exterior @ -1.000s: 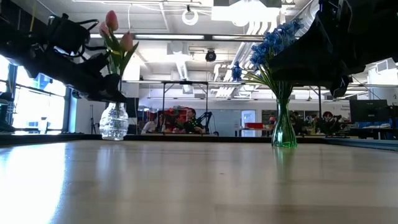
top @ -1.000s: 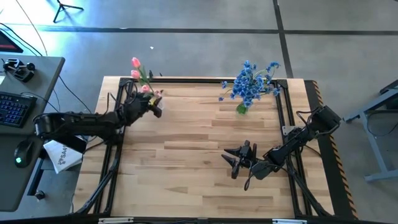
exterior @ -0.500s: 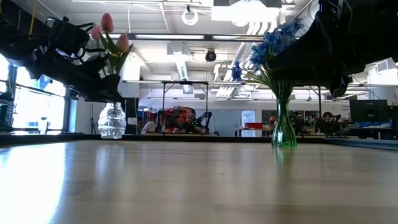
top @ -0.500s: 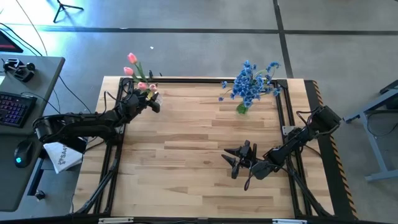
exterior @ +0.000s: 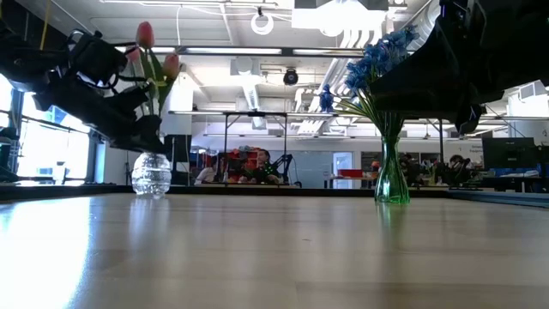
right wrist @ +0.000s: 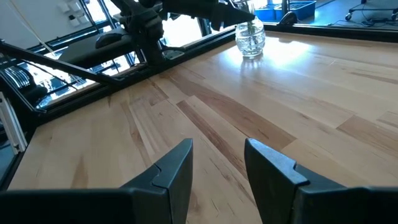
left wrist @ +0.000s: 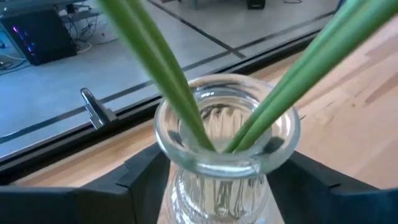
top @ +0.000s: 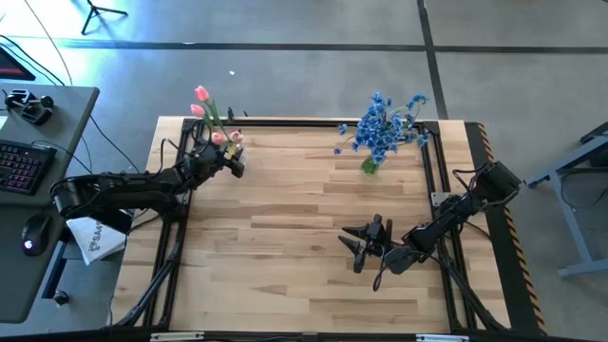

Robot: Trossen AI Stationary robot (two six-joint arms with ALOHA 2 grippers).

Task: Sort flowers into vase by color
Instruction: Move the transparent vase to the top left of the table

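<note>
Table point(top: 285, 237): pale wood-plank top with a dark frame rail along its edges.
Side desk point(top: 47, 123): grey, just beside the table's left edge.
Keyboard point(top: 21, 163): backlit, on the side desk.
Mouse point(top: 34, 231): dark, near the desk's front edge.
Floor point(top: 285, 76): grey concrete crossed by dark lines.
People point(exterior: 249, 167): seated, far behind the table.

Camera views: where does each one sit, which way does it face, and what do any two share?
High: overhead, slanting down; both arms, left gripper at the clear ribbed glass vase.
Low: table height, level; green glass vase of blue blossoms.
Left wrist: faces the clear vase's mouth, pink tulips' stems inside.
Right wrist: across the wooden table, own fingers apart.
Every view shows the clear vase.
</note>
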